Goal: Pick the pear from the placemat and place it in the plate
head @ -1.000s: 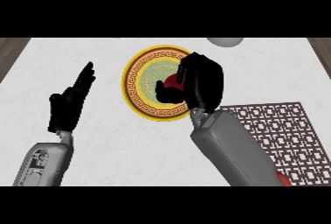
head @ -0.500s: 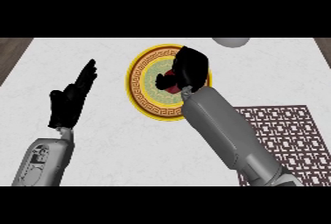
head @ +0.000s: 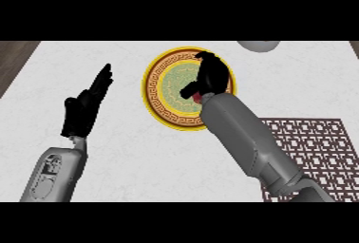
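Black and curled, the right hand [head: 209, 78] is held over the round yellow-rimmed plate with the pale green centre [head: 163, 102], its fingers opening off a small object already on the plate, of which only a red sliver [head: 200, 98] is seen beneath the palm; this is judged to be the pear, though its shape is hidden. For the placing to be done well, the fingers are best spread fully, and the hand is then to be drawn away slowly, so that the pear is not sent rolling toward the rim. Behind the right forearm, the dark brown lattice placemat [head: 312, 147] is seen, with no fruit on its visible part. Well to the left, the left hand [head: 82, 111] is rested open, fingers up. Everything is borne by a white marbled counter [head: 161, 166]; beyond the fingertips, part of a grey rounded object [head: 258, 45] is cut off at the far edge.
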Controlling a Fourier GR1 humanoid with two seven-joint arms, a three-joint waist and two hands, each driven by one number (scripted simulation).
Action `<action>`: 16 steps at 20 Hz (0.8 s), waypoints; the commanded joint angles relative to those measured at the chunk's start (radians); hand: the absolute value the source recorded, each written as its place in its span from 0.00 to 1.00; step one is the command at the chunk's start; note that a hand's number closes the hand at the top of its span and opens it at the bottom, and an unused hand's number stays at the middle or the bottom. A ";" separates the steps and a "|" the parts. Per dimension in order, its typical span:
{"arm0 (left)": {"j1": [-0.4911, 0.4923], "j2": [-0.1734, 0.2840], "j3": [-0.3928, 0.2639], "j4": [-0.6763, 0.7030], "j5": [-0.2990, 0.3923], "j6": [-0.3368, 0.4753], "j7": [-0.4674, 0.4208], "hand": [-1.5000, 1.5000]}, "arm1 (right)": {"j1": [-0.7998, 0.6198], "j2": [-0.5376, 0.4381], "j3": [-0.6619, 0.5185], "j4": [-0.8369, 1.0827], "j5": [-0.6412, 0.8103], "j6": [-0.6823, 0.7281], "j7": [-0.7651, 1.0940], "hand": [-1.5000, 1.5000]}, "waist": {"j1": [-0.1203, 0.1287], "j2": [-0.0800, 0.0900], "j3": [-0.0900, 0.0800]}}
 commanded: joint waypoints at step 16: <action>0.108 0.017 0.055 -0.010 0.011 0.011 -0.046 0.50 | 0.267 -0.051 -0.102 -0.359 -0.216 -0.472 -0.255 0.00 | -0.113 -0.033 0.000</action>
